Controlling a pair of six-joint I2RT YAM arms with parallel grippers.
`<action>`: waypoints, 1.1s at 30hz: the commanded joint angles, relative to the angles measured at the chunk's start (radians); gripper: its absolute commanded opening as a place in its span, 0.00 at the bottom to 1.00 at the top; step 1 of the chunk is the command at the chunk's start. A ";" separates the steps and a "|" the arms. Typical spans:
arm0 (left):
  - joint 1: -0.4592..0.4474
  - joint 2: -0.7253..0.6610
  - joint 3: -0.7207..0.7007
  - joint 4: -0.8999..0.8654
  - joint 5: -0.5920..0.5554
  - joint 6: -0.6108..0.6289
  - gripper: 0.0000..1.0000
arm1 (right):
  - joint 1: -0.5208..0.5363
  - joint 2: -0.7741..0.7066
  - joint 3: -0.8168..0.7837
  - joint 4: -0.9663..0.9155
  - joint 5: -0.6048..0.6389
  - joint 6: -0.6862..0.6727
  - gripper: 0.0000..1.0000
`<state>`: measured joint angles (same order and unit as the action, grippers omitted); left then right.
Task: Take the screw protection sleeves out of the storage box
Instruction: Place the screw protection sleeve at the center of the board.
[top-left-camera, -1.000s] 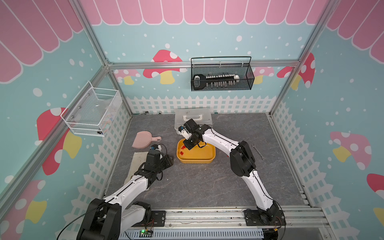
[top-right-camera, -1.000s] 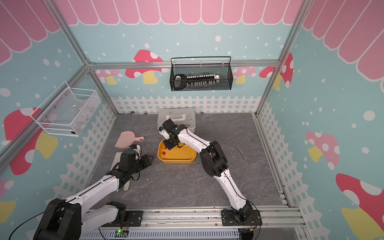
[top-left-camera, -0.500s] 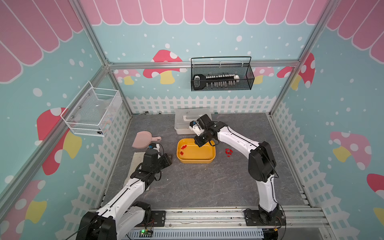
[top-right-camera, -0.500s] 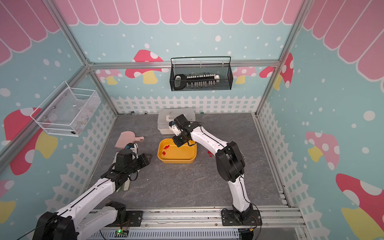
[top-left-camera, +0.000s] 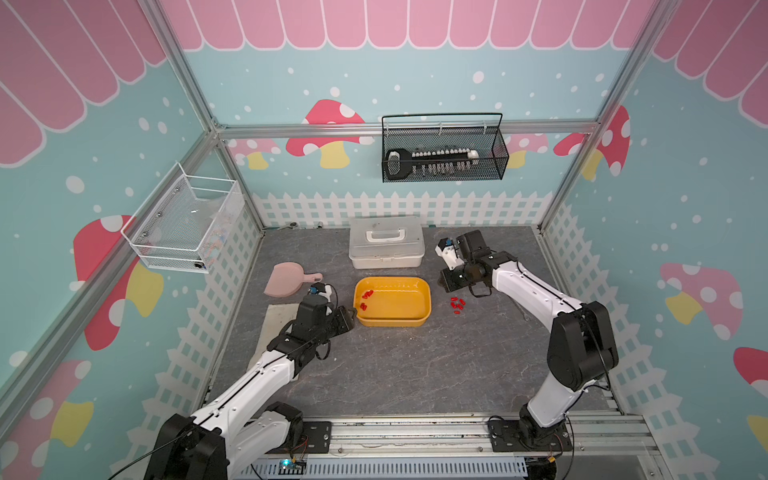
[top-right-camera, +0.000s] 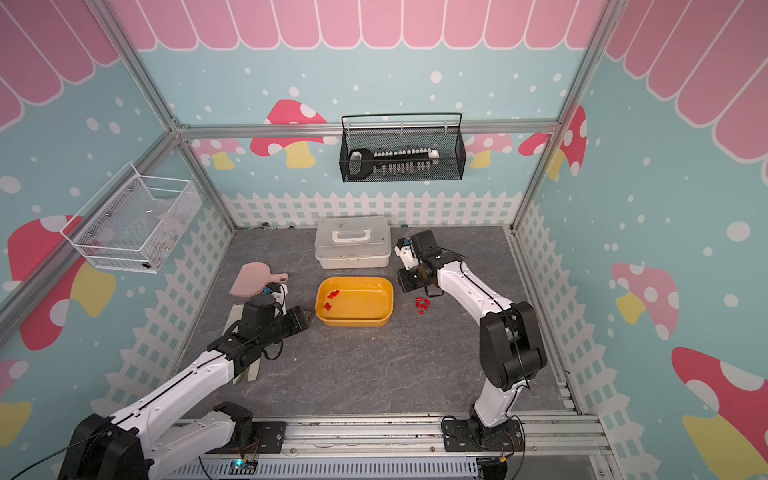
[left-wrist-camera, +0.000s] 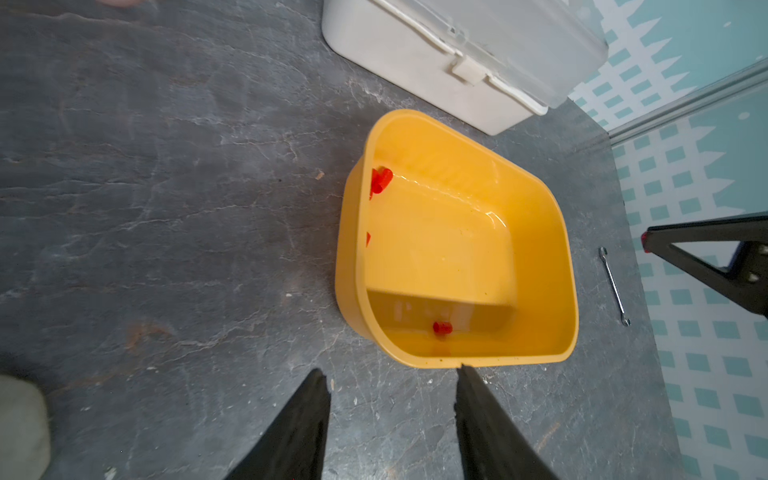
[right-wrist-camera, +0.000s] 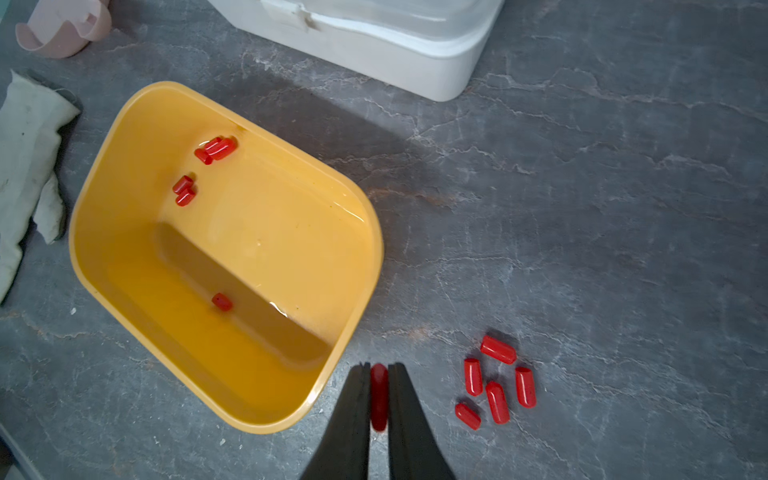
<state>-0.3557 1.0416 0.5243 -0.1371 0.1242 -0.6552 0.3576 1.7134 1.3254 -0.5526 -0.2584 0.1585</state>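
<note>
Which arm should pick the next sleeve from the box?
Probably left: the left tool is open at the box rim nearest the remaining sleeves; the right tool is shut on a sleeve outside it.

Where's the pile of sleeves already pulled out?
In both top views the removed sleeves lie on the tabletop just off the right end of the storage box; the right wrist view shows them beside the right gripper.

Parted pincer (left-wrist-camera: 391, 370) beside storage box (left-wrist-camera: 347, 266)
</note>
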 joint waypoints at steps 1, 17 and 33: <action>-0.028 0.028 0.039 0.007 -0.030 -0.020 0.52 | -0.038 -0.022 -0.068 0.038 -0.034 -0.005 0.14; -0.080 0.044 0.049 0.018 -0.067 -0.019 0.52 | -0.174 -0.029 -0.229 0.103 -0.056 -0.023 0.14; -0.081 0.018 0.026 -0.004 -0.073 -0.015 0.52 | -0.211 0.029 -0.278 0.117 -0.030 -0.025 0.14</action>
<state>-0.4328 1.0805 0.5453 -0.1310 0.0685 -0.6701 0.1509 1.7164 1.0603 -0.4431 -0.2996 0.1463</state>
